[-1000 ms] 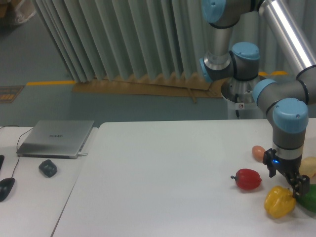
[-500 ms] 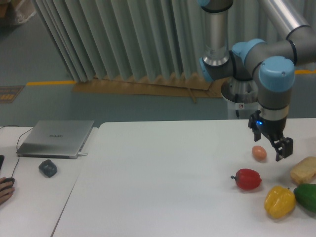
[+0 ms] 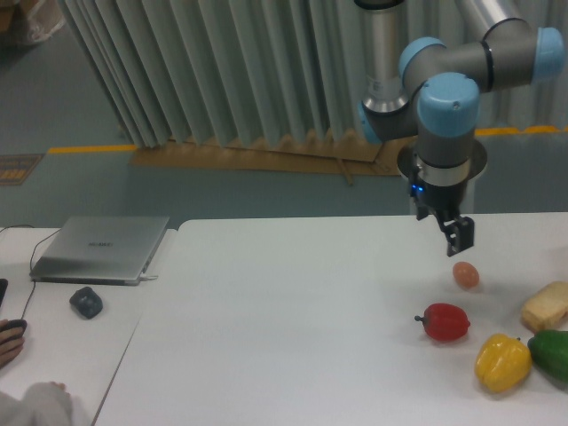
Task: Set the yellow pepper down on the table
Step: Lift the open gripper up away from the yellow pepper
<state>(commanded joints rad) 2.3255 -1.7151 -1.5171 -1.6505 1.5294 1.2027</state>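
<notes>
The yellow pepper [image 3: 503,362] rests on the white table [image 3: 293,319] near its front right, with nothing holding it. It lies between a red pepper [image 3: 445,321] on its upper left and a green pepper [image 3: 552,355] on its right. My gripper [image 3: 459,238] hangs well above and behind it, over the table's back right, just above a small orange egg-shaped item [image 3: 466,274]. The fingers look open and hold nothing.
A pale tan bread-like chunk [image 3: 545,306] lies at the right edge. On the adjoining desk at left are a closed laptop [image 3: 102,248] and a dark round object [image 3: 86,303]. A person's hand [image 3: 11,342] and sleeve [image 3: 35,404] reach in at the bottom left.
My gripper has let go of the yellow pepper, risen and moved back and left. The pepper stays on the table. A person's hand and sleeve have entered at the bottom left.
</notes>
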